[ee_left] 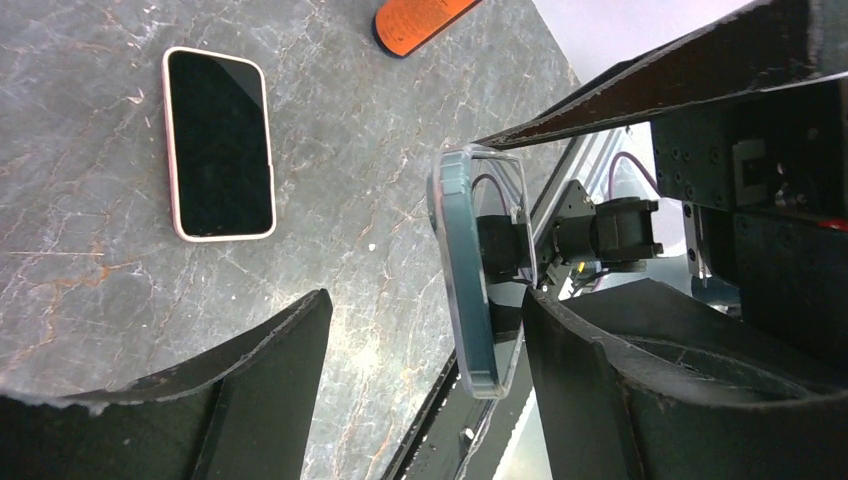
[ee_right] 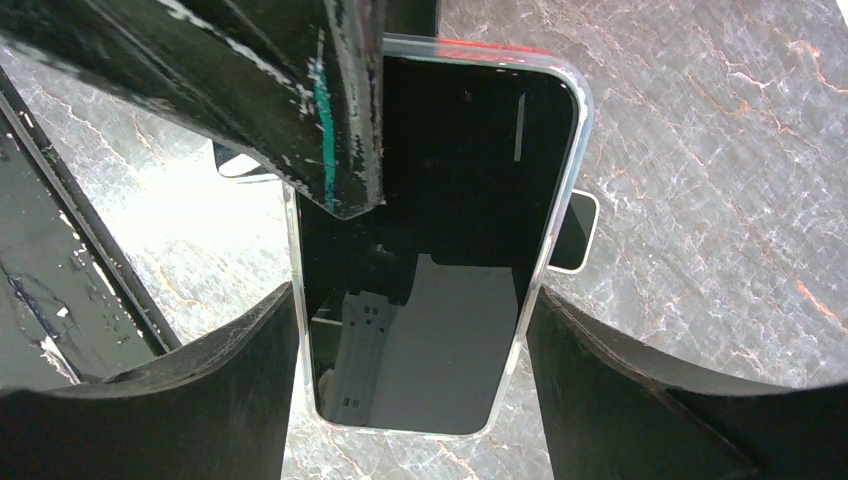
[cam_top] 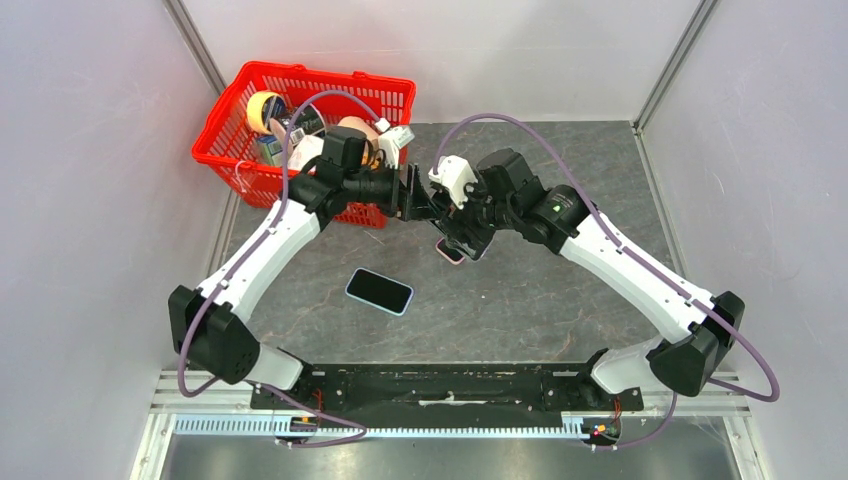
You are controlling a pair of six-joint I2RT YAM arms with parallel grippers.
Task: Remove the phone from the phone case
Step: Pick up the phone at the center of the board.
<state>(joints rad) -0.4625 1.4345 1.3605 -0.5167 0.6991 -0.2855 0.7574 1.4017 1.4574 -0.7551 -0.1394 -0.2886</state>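
A dark-screened phone in a clear case is held upright above the table between my two grippers. My right gripper is shut on it, one finger on each long edge. In the left wrist view the cased phone shows edge-on, close to one finger of my left gripper, which is wide open. That left finger lies across the screen's upper left in the right wrist view. In the top view the left gripper and right gripper meet mid-table and mostly hide the phone.
A second phone lies flat on the table nearer the arm bases. A pink-edged phone lies under the right gripper. A red basket of items stands at the back left. An orange object lies on the table.
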